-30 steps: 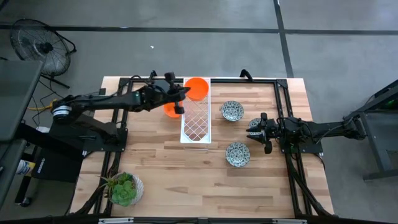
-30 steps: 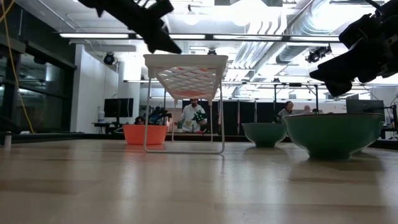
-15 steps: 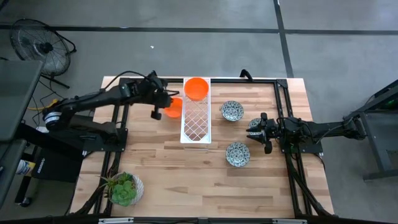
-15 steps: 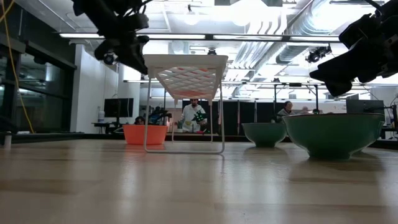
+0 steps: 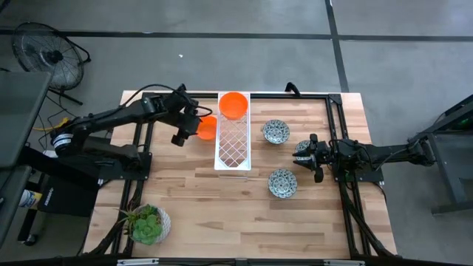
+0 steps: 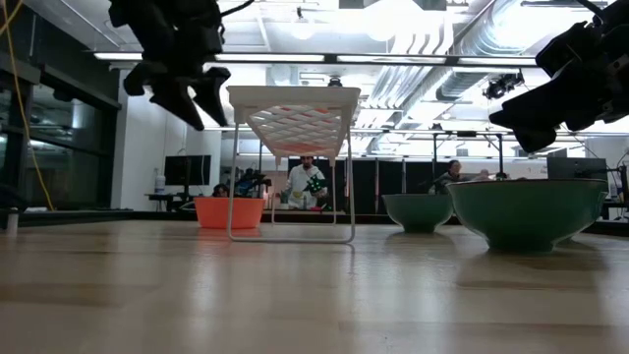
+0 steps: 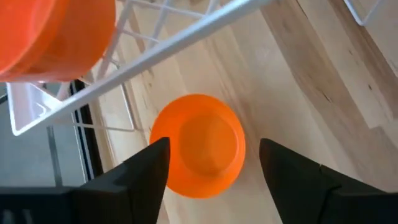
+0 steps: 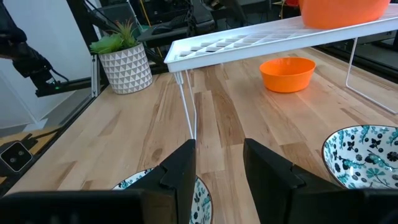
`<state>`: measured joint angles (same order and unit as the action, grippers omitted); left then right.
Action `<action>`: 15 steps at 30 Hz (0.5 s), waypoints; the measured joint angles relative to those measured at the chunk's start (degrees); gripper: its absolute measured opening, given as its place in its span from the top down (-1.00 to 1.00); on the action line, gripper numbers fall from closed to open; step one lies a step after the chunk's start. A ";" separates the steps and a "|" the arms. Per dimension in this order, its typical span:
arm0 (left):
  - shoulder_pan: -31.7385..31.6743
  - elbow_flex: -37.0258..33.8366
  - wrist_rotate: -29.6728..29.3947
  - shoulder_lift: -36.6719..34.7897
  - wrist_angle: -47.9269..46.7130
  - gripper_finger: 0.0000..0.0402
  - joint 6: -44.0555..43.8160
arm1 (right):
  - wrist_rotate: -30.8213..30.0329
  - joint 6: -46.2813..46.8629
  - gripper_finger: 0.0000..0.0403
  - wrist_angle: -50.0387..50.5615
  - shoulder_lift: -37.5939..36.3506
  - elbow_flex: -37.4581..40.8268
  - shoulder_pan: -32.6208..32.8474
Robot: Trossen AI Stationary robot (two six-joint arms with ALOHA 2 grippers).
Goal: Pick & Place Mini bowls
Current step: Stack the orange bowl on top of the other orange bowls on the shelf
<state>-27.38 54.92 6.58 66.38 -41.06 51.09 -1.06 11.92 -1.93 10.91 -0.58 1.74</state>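
One orange mini bowl (image 5: 233,104) sits on the far end of the white wire rack (image 5: 233,144). A second orange bowl (image 7: 202,146) stands on the table left of the rack. My left gripper (image 5: 188,131) hangs open over it, a finger on either side and clear of it. Three patterned mini bowls stand on the table right of the rack: one far (image 5: 276,131), one near (image 5: 282,183), one (image 8: 140,180) under my right gripper (image 8: 219,168). That gripper is open and well above the table in the low view (image 6: 531,123).
A plant in a white patterned pot (image 5: 148,224) stands at the table's near left corner. The rack stands on thin legs (image 6: 231,167) with room beneath it. Black frame rails (image 5: 336,125) run along the table's left, far and right sides.
My left gripper has drawn back from the rack's far end toward the table's left edge and come over the orange bowl on the table. Its fingers, together before, now stand apart. The orange bowl on the rack has stayed put.
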 joint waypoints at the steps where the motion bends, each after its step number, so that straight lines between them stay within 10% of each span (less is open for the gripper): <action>1: 0.00 0.04 -0.41 0.73 0.24 -0.22 -0.30 | 0.02 -0.02 0.39 0.00 0.00 0.02 0.02; 15: -2.76 -0.78 -1.11 8.89 0.85 -0.22 -1.85 | 0.00 -0.01 0.39 -0.02 -0.01 0.02 0.00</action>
<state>-30.13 54.13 5.48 75.27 -40.20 49.24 -1.06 11.91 -1.96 10.91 -0.56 1.74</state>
